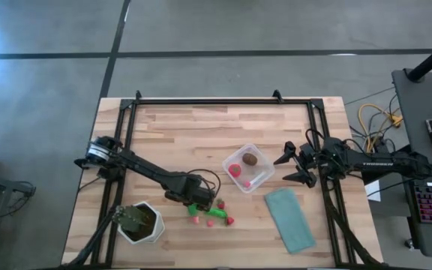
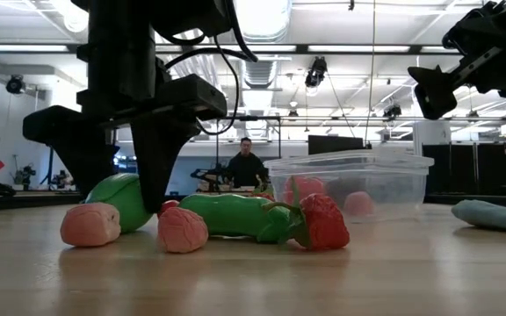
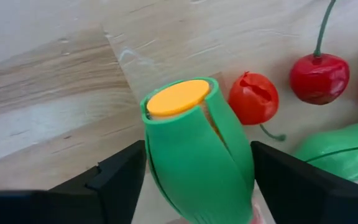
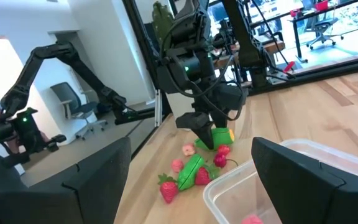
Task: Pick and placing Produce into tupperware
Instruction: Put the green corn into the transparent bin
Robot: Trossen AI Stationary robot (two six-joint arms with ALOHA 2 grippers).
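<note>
Bright overhead ceiling lights (image 2: 262, 17) glare in the low view, silhouetting the arms; backgrounds look soft.

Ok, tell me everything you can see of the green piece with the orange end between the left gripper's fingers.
The green piece is glossy plastic, elongated, with green husk-like leaves split around a flat orange end. It lies on the wooden table, between the left gripper's dark fingers, which flank it closely. Red cherries and another green piece lie beside it.
</note>
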